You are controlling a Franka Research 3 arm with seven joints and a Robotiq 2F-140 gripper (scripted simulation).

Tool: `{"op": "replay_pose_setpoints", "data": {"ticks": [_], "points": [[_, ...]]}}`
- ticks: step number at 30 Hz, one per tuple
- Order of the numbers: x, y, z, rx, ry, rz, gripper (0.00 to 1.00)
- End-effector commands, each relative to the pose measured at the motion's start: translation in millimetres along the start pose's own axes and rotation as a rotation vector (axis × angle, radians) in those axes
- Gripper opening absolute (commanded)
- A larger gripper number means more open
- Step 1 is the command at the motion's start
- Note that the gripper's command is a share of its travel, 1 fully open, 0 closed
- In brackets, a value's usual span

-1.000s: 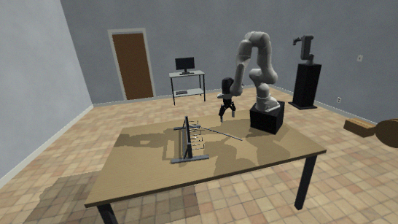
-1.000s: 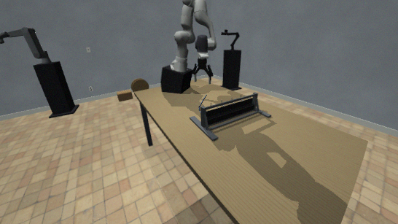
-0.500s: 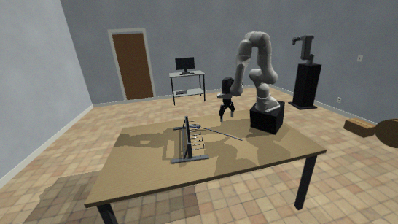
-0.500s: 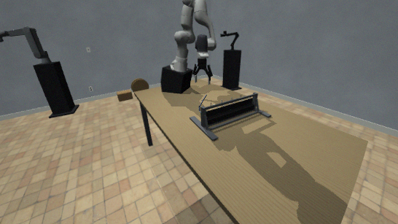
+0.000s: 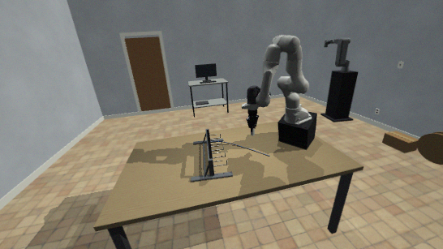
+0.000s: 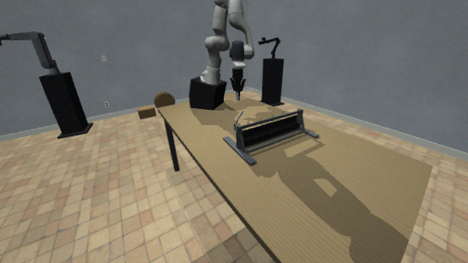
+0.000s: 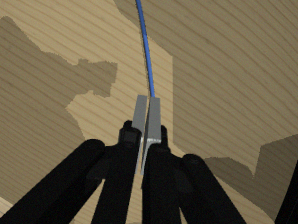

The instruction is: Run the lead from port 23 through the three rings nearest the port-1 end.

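The rack (image 5: pixel 208 156) (image 6: pixel 274 129) with the patch panel stands in the middle of the table (image 5: pixel 162 199) (image 6: pixel 364 193). Its cable-manager rings (image 5: pixel 219 150) stick out on the side facing the robot. The thin blue lead (image 5: pixel 247 148) (image 6: pixel 240 117) (image 7: pixel 143 30) runs from the rack's far end across the table top towards the robot base, and its free end lies on the table. My gripper (image 5: pixel 251 130) (image 6: pixel 238 95) (image 7: pixel 146 111) hangs above the lead's free end. Its fingers are shut with nothing between them, and in the wrist view they hide the lead's tip.
The robot base (image 5: pixel 297 129) (image 6: pixel 207 93) sits on the table's far edge. Off the table stand a black pedestal with another arm (image 5: pixel 341 93) (image 6: pixel 272 80), a second one (image 6: pixel 64 103), a desk with a monitor (image 5: pixel 208 87), and a door (image 5: pixel 148 73).
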State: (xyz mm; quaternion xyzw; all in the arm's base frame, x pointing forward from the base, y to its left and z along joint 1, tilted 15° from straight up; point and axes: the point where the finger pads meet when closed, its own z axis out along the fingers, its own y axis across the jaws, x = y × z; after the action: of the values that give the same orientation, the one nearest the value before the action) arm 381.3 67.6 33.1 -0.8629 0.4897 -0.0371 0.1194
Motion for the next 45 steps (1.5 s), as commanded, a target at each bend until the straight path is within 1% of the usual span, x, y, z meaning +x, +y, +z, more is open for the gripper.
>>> {"op": "replay_pose_setpoints", "data": {"ticks": [1, 18, 20, 24, 26, 27, 45], "points": [[0.0, 0.0, -0.3, 0.002, 0.001, -0.004, 0.00], [-0.1, 0.0, -0.3, 0.002, 0.001, -0.007, 0.00], [-2.6, 0.4, -0.4, 0.002, 0.001, -0.063, 0.00], [-11.4, 1.8, -0.6, 0.002, 0.001, -0.265, 0.00], [-12.3, 2.0, -0.6, 0.002, 0.001, -0.287, 0.00], [-12.3, 2.0, -0.6, 0.002, 0.001, -0.287, 0.20], [-12.3, 2.0, -0.6, 0.002, 0.001, -0.287, 0.20]]}}
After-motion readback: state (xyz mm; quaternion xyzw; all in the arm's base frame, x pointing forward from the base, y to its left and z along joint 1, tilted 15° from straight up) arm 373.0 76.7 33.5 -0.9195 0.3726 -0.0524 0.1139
